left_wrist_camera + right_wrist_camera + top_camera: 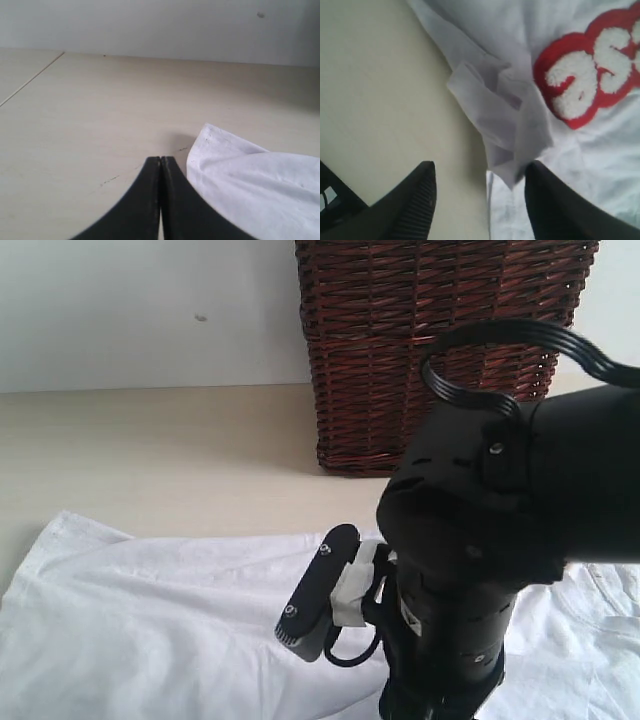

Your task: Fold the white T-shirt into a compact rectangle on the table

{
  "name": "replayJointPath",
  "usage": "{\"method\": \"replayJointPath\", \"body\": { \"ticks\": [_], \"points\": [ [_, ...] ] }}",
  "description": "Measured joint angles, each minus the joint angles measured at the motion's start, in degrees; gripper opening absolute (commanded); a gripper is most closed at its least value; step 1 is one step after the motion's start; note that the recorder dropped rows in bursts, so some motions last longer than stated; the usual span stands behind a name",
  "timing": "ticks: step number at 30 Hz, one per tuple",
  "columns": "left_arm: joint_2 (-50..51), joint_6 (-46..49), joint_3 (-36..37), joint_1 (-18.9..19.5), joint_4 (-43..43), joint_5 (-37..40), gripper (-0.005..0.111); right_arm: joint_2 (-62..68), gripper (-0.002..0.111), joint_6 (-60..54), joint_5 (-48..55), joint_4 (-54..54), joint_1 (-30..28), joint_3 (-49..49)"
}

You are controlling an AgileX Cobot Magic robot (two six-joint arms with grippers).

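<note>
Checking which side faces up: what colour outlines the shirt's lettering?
Red, around fuzzy lettering on the white T-shirt; clearest in the right wrist view.

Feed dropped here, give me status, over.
Left gripper jaws shut, empty, beside white T-shirt corner. Right gripper jaws open over its bunched fold. Wicker basket behind, clear.

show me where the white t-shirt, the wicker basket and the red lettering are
white T-shirt [150, 610], exterior view, on the flat fabric left of the arm
wicker basket [400, 360], exterior view, on its woven front wall
red lettering [574, 82], right wrist view, on a fuzzy white letter inside the red outline
</note>
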State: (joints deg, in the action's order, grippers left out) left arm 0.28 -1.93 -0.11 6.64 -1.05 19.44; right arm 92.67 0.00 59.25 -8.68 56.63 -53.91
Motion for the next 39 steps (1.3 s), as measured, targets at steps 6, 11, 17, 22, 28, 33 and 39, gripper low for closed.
{"method": "replayJointPath", "body": {
  "ticks": [6,11,17,22,28,33,39],
  "points": [
    [0.0,0.0,0.0,0.0,0.0,0.0,0.000,3.7,0.053,8.3,-1.9,-10.4,0.0,2.9],
    [0.0,0.0,0.0,0.0,0.0,0.0,0.000,6.8,0.039,18.7,0.9,-22.1,0.0,3.5],
    [0.0,0.0,0.0,0.0,0.0,0.0,0.000,8.5,0.000,18.5,0.2,-23.3,0.0,3.5],
    [0.0,0.0,0.0,0.0,0.0,0.0,0.000,8.6,0.000,17.1,1.4,-27.2,0.0,2.8],
    [0.0,0.0,0.0,0.0,0.0,0.0,0.000,8.7,0.000,17.0,2.4,-42.6,0.0,-2.1],
    [0.0,0.0,0.0,0.0,0.0,0.0,0.000,9.0,0.027,11.4,-6.1,-43.7,0.0,-2.5],
    [0.0,0.0,0.0,0.0,0.0,0.0,0.000,9.3,0.050,11.5,2.8,-43.0,0.0,-2.6]
  ]
}}
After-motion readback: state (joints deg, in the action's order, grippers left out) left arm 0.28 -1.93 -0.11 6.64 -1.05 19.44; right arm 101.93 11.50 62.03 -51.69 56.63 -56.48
